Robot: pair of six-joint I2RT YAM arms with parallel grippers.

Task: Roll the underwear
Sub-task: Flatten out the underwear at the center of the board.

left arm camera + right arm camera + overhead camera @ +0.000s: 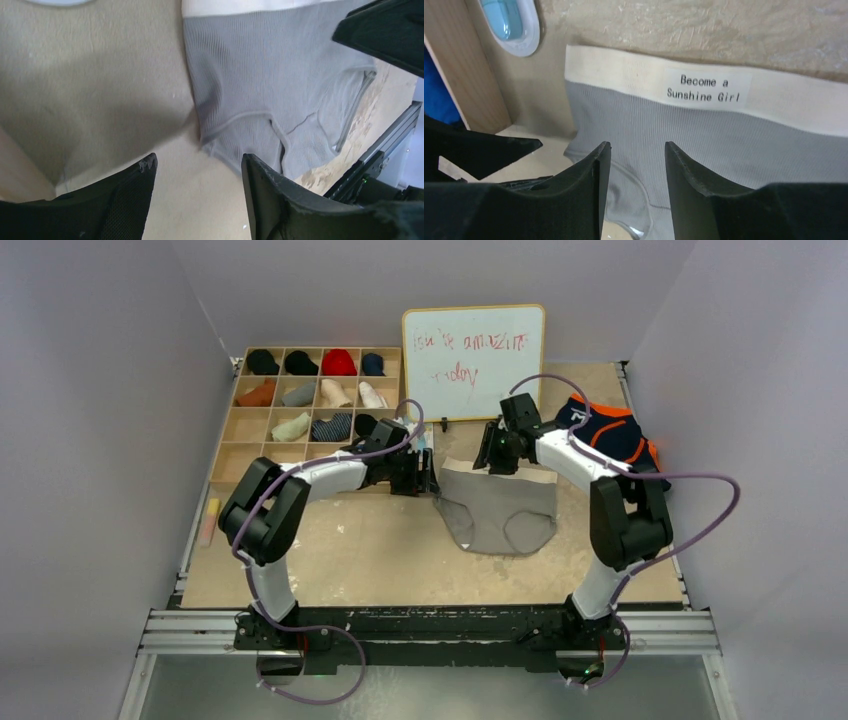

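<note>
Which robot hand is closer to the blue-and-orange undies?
Right. The right gripper hangs just left of the navy, orange-trimmed fabric briefs; the left gripper is farther left, across the grey briefs.

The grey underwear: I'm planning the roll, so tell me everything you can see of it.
The grey ribbed fabric briefs lie spread flat and unrolled on the beige tabletop. A wide cream waistband along the far edge bears a white label reading "Become a Sunshine Girl". Two stitched leg openings face the arms. The left hand and right hand, both open, sit near the waistband's left half; neither visibly grips the fabric.
</note>
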